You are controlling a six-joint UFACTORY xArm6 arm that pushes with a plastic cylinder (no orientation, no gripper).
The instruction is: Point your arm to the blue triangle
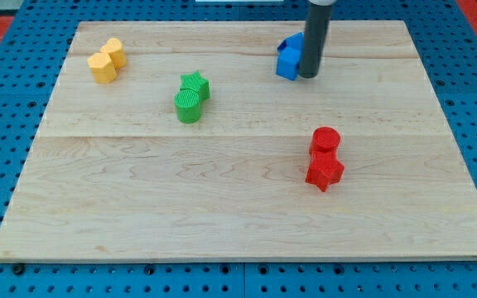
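Observation:
Two blue blocks sit together near the view's top, right of centre. The nearer one [287, 62] is a blocky piece. The one behind it [291, 42] is partly hidden by the rod, and I cannot tell which is the triangle. My tip [308, 76] rests on the board right against the right side of the nearer blue block. The dark rod rises straight up out of the view's top.
Two yellow blocks [106, 61] sit at the top left. A green star [195, 84] and a green cylinder [188, 106] sit left of centre. A red cylinder [325, 139] and a red star [325, 170] sit at the right. The wooden board [139, 215] lies on a blue pegboard.

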